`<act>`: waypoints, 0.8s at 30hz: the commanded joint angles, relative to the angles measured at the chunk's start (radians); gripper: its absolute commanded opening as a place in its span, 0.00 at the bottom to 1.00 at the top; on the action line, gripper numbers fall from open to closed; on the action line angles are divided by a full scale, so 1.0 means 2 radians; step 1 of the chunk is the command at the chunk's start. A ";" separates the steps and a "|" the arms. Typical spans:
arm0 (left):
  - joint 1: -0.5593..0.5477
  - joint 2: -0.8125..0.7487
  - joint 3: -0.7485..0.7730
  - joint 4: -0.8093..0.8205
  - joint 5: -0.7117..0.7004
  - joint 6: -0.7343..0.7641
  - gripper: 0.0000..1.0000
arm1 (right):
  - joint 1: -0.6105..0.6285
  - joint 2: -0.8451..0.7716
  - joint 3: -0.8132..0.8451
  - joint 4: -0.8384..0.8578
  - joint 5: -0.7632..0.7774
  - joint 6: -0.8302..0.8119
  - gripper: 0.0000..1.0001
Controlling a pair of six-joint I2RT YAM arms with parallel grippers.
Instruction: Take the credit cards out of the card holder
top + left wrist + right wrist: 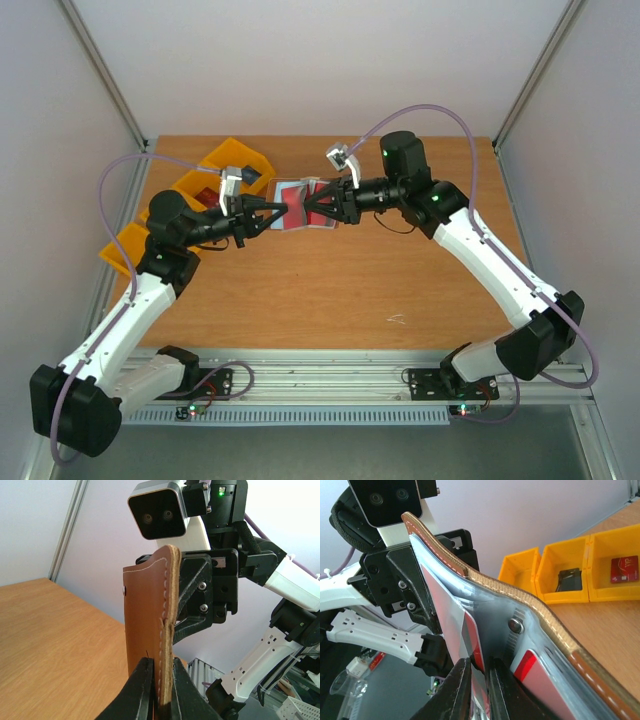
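Aloft over desk (350, 290), toward far edge: card holder (147, 615). Leather edge clamped in left tool (161, 690); right tool (479, 680) nearly shut at red credit card (471, 639). Leather likely floppy, card stiff and slick; grip its exposed edge.

Bright, even light; soft shadows; nearest wrist-view foreground slightly blurred.
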 commanded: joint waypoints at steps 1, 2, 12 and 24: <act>-0.002 -0.003 0.011 0.044 0.018 0.001 0.00 | 0.011 0.007 0.011 0.028 -0.005 0.000 0.12; -0.002 -0.003 0.010 0.044 0.018 0.001 0.00 | 0.012 0.007 0.010 0.033 -0.007 0.002 0.12; -0.002 -0.009 0.005 0.042 0.012 0.000 0.00 | 0.004 -0.005 -0.016 0.098 -0.077 0.045 0.01; -0.002 -0.016 -0.002 0.037 -0.003 -0.002 0.18 | -0.021 -0.036 -0.032 0.070 -0.079 0.043 0.01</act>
